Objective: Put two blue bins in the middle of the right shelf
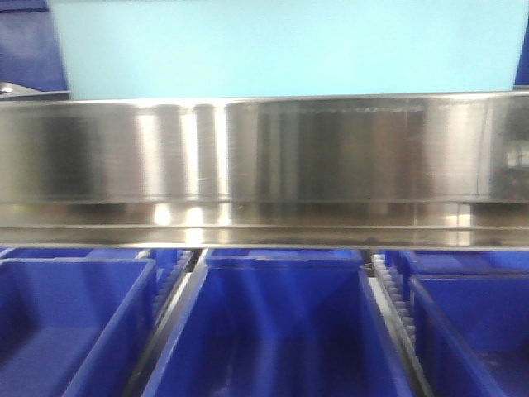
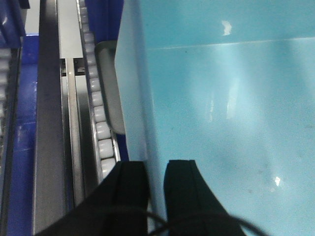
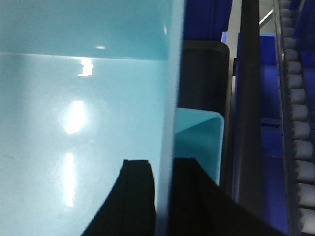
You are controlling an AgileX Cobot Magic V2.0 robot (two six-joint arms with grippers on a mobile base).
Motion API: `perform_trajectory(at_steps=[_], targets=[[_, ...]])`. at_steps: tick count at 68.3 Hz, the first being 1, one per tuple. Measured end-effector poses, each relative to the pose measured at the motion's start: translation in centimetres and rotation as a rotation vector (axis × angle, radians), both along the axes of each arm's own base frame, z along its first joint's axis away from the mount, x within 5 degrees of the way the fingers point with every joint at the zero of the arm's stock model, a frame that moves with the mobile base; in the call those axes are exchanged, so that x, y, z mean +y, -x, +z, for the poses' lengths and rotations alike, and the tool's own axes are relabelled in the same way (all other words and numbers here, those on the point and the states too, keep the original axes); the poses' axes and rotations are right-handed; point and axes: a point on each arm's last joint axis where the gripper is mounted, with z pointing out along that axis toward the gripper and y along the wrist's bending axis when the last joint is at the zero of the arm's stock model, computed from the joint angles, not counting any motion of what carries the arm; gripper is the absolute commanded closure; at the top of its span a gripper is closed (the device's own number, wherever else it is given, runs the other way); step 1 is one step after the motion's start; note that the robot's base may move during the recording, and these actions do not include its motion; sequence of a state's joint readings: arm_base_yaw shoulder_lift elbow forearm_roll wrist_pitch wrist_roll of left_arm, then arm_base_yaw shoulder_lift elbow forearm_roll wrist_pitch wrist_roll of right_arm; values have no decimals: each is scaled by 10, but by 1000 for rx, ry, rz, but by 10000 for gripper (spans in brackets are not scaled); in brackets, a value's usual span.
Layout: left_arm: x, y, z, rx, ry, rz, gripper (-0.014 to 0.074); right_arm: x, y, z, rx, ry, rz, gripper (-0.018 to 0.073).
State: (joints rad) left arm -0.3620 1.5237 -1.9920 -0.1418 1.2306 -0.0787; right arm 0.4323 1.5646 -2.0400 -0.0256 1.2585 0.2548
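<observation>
Both grippers hold a light blue bin [image 1: 281, 45], which fills the top of the front view above the steel shelf rail. In the left wrist view my left gripper [image 2: 156, 169] is shut on the bin's [image 2: 226, 123] left wall, one black finger [image 2: 130, 184] outside and one inside. In the right wrist view my right gripper [image 3: 163, 169] is shut on the bin's [image 3: 74, 123] right wall in the same way. Just outside that wall sits a light blue curved piece [image 3: 199, 142]; I cannot tell whether it belongs to this bin or to another.
A shiny steel shelf rail [image 1: 264, 165] crosses the front view. Below it stand three dark blue bins [image 1: 281, 331], [image 1: 66, 322], [image 1: 475, 331]. White roller tracks [image 2: 98, 118], [image 3: 300, 123] and dark posts [image 3: 248, 98] run close beside the held bin.
</observation>
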Motion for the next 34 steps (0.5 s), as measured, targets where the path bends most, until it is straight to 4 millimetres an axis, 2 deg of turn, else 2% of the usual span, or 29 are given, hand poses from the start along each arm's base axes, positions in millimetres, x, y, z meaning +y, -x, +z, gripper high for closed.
perform_trajectory(at_steps=[34], targets=[[0, 0, 0, 0, 0, 0, 707, 0, 0, 0, 0, 0, 0, 712]])
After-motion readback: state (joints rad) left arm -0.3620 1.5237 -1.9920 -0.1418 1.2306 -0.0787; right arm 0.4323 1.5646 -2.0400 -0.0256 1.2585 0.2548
